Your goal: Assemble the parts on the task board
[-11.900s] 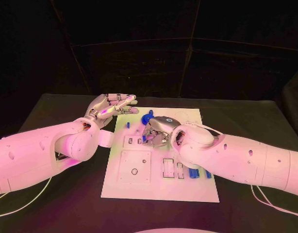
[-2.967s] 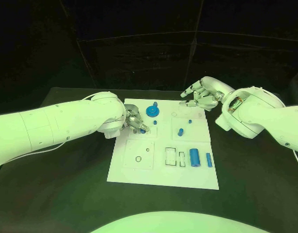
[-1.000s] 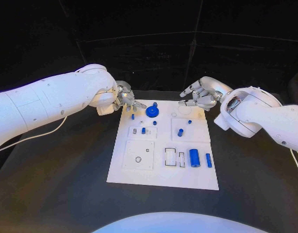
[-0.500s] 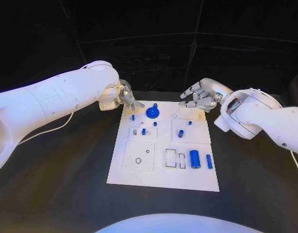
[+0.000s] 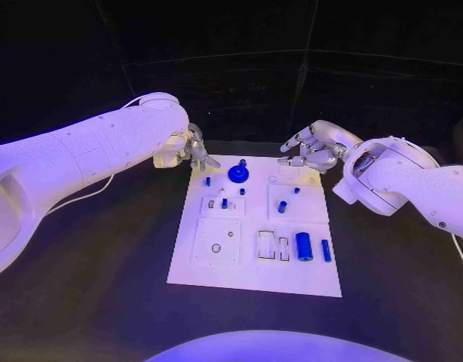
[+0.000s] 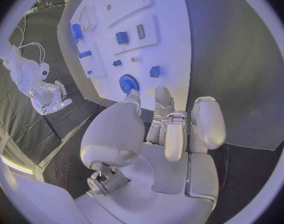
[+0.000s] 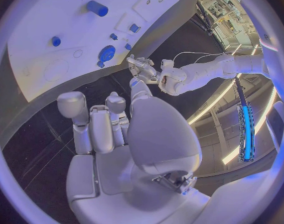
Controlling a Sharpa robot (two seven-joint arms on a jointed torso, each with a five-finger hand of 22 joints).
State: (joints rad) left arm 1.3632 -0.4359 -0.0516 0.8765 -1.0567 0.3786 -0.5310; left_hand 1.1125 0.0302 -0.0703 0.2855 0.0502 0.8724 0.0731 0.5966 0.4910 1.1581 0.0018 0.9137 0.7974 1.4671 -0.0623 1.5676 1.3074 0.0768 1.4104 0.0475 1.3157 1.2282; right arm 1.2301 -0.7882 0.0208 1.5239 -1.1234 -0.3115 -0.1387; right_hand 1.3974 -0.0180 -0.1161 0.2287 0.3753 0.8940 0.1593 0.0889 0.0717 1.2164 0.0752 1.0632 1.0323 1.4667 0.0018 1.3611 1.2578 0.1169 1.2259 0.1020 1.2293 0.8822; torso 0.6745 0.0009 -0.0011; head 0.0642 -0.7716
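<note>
Left robot hand (image 5: 191,148) hovers empty, fingers loosely apart, off the task board's (image 5: 249,275) far left corner. Blue parts (image 5: 303,244) lie on the board. Right robot hand (image 5: 310,151), empty and spread, hovers at the far right corner. Between placements; next: select and grasp a loose part.

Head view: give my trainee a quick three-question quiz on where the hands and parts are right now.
1. True or false: the left hand holds a blue part.
2. Where is the blue gear on the task board? A) far end B) near end C) off it
3. Fill in: the right hand hovers over the board's far ____ corner.

Key: 1 false; 2 A; 3 right.
</note>
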